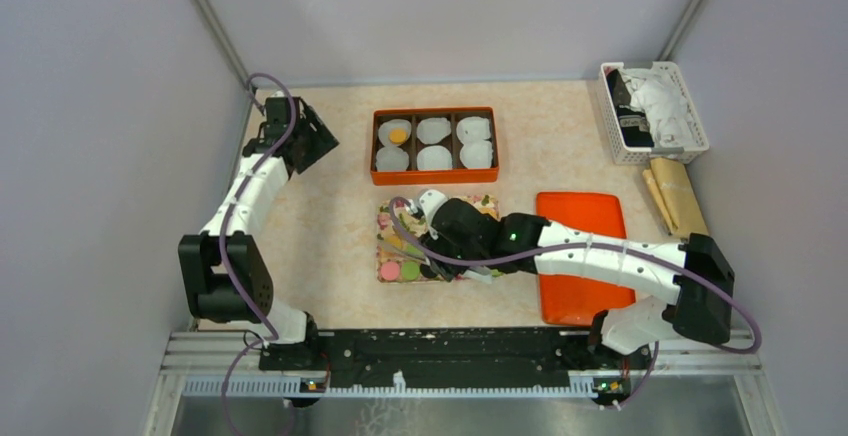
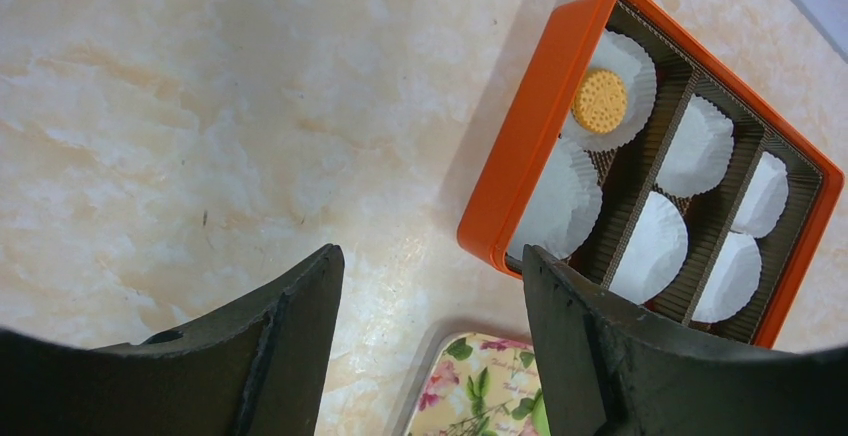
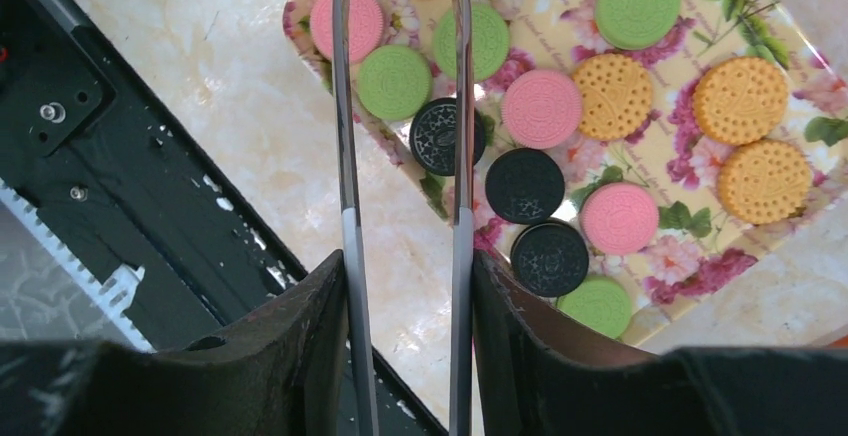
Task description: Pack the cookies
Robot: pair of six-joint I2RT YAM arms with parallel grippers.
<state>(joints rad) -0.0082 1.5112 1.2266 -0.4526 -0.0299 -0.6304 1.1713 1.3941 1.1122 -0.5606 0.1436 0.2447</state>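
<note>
Several cookies in green, pink, black and orange lie on the floral tray. My right gripper is shut on metal tongs. The two blades stand apart over the tray's near corner, with the green cookie between them; their tips are out of view. One orange cookie sits in a paper cup in the orange box. My left gripper hangs open and holds nothing, above the table left of the box.
The box holds several white paper cups. An orange lid lies right of the tray under the right arm. A white basket and a brown roll stand at the far right. The black base rail runs by the tray.
</note>
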